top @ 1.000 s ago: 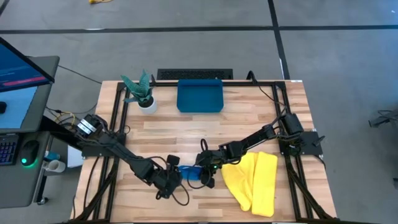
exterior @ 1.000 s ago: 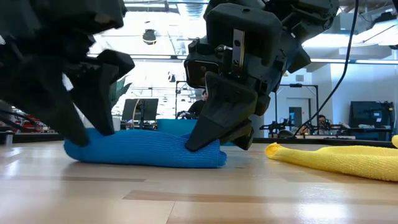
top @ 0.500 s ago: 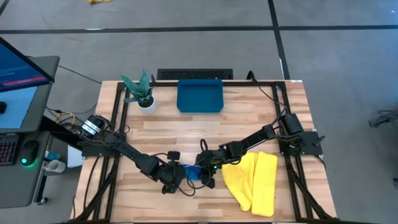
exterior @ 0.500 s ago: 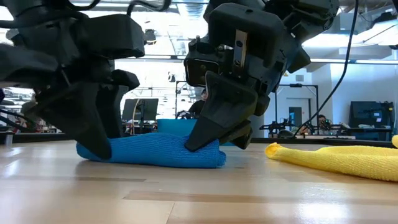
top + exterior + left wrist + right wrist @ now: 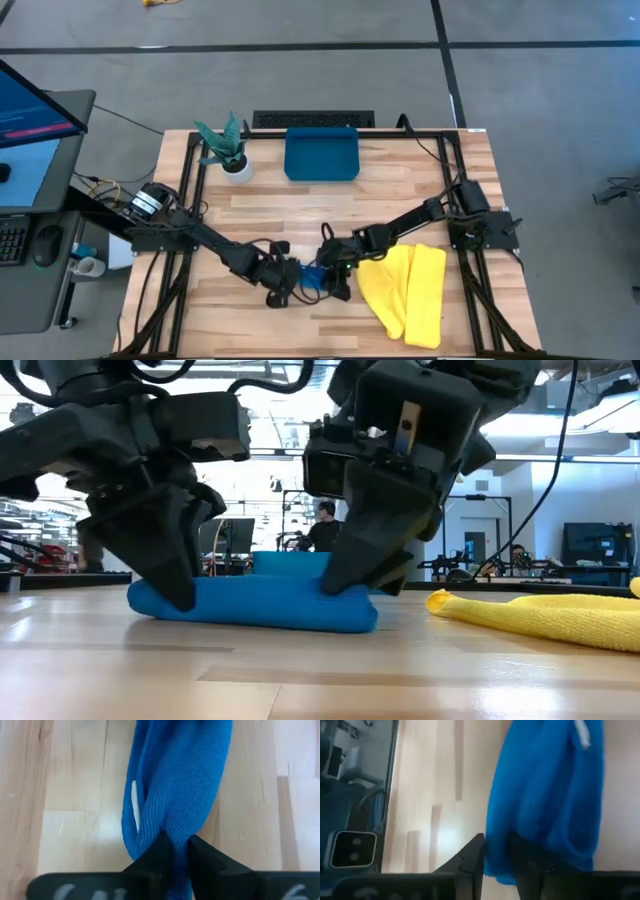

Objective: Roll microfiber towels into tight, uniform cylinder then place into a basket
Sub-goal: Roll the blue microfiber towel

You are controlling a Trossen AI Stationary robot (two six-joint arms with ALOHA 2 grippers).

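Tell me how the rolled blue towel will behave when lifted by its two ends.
The blue towel will likely sag in the middle: it is soft knit cloth. Its roll lies flattened with a loose fold, so it may unroll. The left claw pinches only an end, so fabric could slip.

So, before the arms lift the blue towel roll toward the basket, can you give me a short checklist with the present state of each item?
1. Left gripper pinching one end of the blue towel: ok.
2. Right gripper closed firmly on the other end: cannot tell.
3. Towel rolled into a tight, even cylinder: not ok, it looks flattened.
4. Basket free to receive it: ok.
5. Yellow towel lying clear of the blue one: ok.
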